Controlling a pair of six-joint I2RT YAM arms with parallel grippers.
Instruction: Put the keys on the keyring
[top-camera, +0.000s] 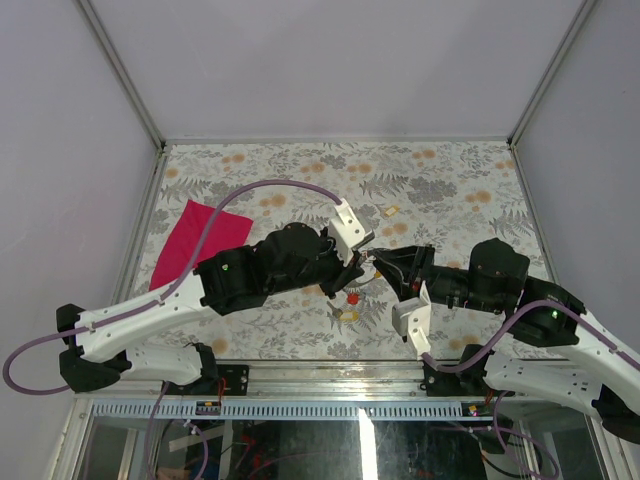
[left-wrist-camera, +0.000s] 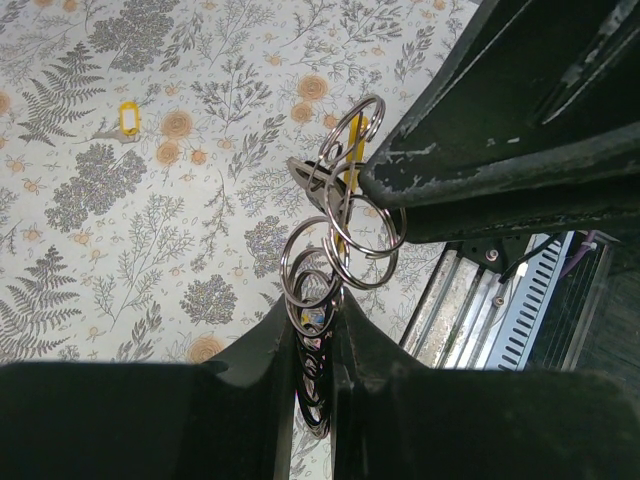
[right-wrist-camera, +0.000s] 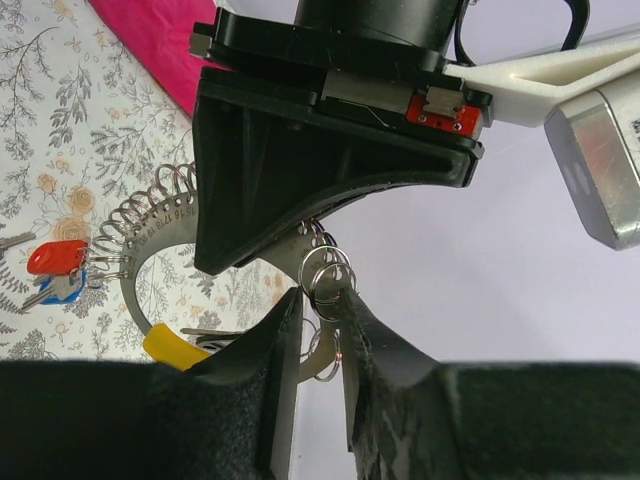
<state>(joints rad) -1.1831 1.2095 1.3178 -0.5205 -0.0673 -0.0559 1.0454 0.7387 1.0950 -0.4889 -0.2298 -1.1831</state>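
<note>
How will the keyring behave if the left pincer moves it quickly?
Probably stiff: the keyring is a flat curved band with small loose rings along it, so the rings should swing and jangle. Likely light, being a thin band with small wire rings. Possibly slippery: it is bare shiny metal, pinched only at one end.

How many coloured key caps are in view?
5: red cap, blue cap and yellow cap by the keyring; two more yellow caps loose on the table. Others may be hidden.

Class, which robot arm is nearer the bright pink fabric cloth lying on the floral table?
Left. The left arm lies just beside the bright pink fabric cloth; the right arm is far off on the opposite side.
</note>
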